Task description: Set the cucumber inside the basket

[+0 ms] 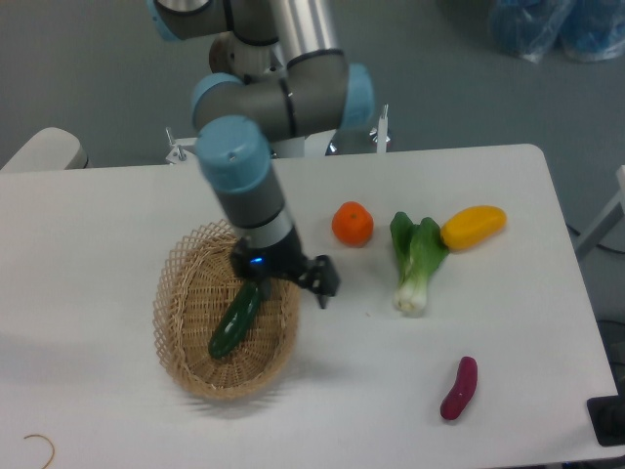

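Observation:
The dark green cucumber [232, 320] lies slanted on the floor of the tan wicker basket [172, 311] at the table's left. My gripper [291, 284] hangs over the basket's right rim, open, with nothing between its fingers. One fingertip [326, 283] sits outside the rim to the right. The other shows at the cucumber's upper end in the picture; whether they touch is unclear.
An orange round fruit [352, 223], a bok choy [414, 259] and a yellow fruit [473, 226] lie right of the basket. A small purple eggplant-like piece [459, 388] rests near the front right. A thin wire hook [40, 446] is at the front left corner.

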`<control>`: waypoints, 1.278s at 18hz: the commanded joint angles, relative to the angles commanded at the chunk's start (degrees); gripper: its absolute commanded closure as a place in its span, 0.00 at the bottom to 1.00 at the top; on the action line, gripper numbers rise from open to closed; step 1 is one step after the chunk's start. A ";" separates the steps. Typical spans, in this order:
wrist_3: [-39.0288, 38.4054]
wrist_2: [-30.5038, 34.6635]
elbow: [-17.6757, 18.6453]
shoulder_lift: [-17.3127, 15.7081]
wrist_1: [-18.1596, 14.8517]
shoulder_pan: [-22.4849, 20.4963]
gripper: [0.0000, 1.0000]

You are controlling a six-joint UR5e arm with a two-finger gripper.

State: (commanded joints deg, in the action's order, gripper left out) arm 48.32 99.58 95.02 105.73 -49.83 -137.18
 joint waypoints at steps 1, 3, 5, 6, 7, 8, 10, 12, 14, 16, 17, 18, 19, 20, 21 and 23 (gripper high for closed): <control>2.11 -0.09 -0.44 0.00 -0.17 -1.50 0.00; 6.77 0.00 -2.02 -0.09 -2.45 -4.40 0.00; 12.56 0.00 -4.65 -0.09 -7.36 -7.30 0.00; 15.81 -0.09 -5.88 -0.18 -9.99 -8.88 0.00; 20.72 -0.26 -7.11 -1.31 -13.33 -10.98 0.00; 23.29 -0.35 -7.73 -2.80 -15.19 -11.87 0.00; 28.21 -1.05 -8.18 -3.95 -16.96 -13.81 0.00; 31.38 -2.89 -8.09 -4.83 -17.05 -15.30 0.00; 35.51 -5.09 -7.92 -5.27 -17.84 -17.06 0.00; 38.94 -6.67 -7.65 -6.15 -18.89 -18.99 0.00; 39.83 -6.94 -7.65 -6.15 -18.90 -19.26 0.00; 40.10 -6.94 -7.74 -6.15 -18.90 -19.44 0.00; 40.28 -6.94 -7.57 -6.24 -18.98 -19.79 0.00; 40.28 -7.03 -7.48 -6.24 -18.99 -20.14 0.00; 40.28 -7.03 -7.74 -6.24 -18.99 -20.49 0.00; 40.71 -7.12 -7.91 -6.24 -18.99 -21.02 0.00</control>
State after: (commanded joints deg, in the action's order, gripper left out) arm 89.03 92.46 87.10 99.49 -68.82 -158.20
